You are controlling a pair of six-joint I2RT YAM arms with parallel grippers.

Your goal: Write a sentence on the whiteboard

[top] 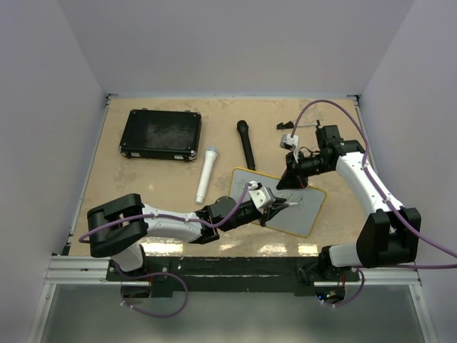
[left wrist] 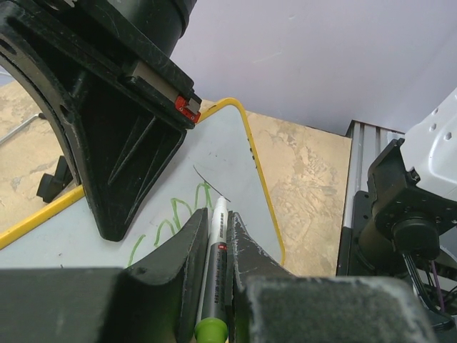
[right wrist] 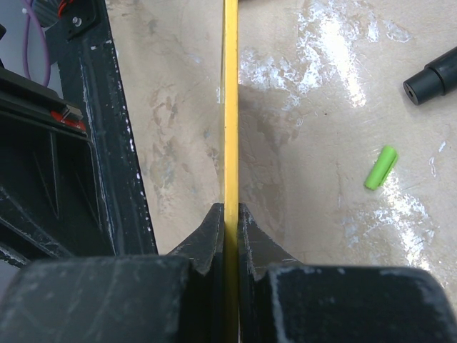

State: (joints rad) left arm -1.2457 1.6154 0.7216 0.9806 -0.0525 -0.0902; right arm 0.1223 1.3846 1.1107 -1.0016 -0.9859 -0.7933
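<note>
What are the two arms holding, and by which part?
Left fingers clamp a marker by its barrel; right fingers pinch the whiteboard at its yellow rim.

The whiteboard [top: 303, 216] is pale grey-white with a yellow rim, and the sentence [left wrist: 177, 214] on it is thin green. The marker [left wrist: 216, 246] is grey with a green end. The cap [right wrist: 380, 168] is bright green, the desk [top: 164, 182] mottled beige, the case [top: 161, 134] black.

You can read nothing here. The sentence [left wrist: 173, 216] on the whiteboard [left wrist: 230, 151] shows only illegible green loops. The print on the marker [left wrist: 217, 239] is too small.
</note>
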